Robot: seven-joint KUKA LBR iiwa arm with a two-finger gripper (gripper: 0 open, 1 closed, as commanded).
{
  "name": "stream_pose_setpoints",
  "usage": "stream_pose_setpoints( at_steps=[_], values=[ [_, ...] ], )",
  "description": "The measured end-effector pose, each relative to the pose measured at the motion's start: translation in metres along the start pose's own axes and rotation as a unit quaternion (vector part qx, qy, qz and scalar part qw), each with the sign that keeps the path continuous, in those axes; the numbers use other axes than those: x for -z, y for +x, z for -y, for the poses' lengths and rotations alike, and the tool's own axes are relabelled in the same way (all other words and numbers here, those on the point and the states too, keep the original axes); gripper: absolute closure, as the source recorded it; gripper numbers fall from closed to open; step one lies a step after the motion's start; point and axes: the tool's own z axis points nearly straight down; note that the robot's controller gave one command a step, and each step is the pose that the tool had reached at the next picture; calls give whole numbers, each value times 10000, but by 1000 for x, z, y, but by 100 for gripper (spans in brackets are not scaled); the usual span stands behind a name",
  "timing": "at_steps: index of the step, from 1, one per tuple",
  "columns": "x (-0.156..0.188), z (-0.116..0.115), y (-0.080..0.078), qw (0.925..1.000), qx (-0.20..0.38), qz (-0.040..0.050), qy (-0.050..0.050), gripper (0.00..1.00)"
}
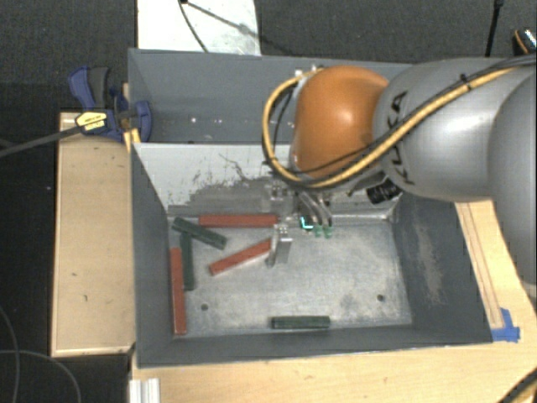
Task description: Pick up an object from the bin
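My gripper (280,250) is low in the middle of the bin, under the orange wrist cover. Its tip sits at the right end of a slanted red stick (239,259) that lies on the bin floor. Just above and to the left, a second red stick (237,221) lies level along the back wall. A short dark green stick (201,234) lies tilted beside its left end.
By the left wall a long red stick (178,292) lies lengthwise, with a dark green stick (188,265) beside it. Another dark green stick (299,322) rests near the front wall. The arm covers the bin's back right part.
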Motion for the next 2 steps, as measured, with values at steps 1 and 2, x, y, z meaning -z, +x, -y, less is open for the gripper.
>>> stream_pose_setpoints(
  at_steps=[1,2],
  values=[
    [-109,-13,-1,9986,533,4,2,0],
    [-104,-13,-3,9987,502,37,-5,100]
  ],
)
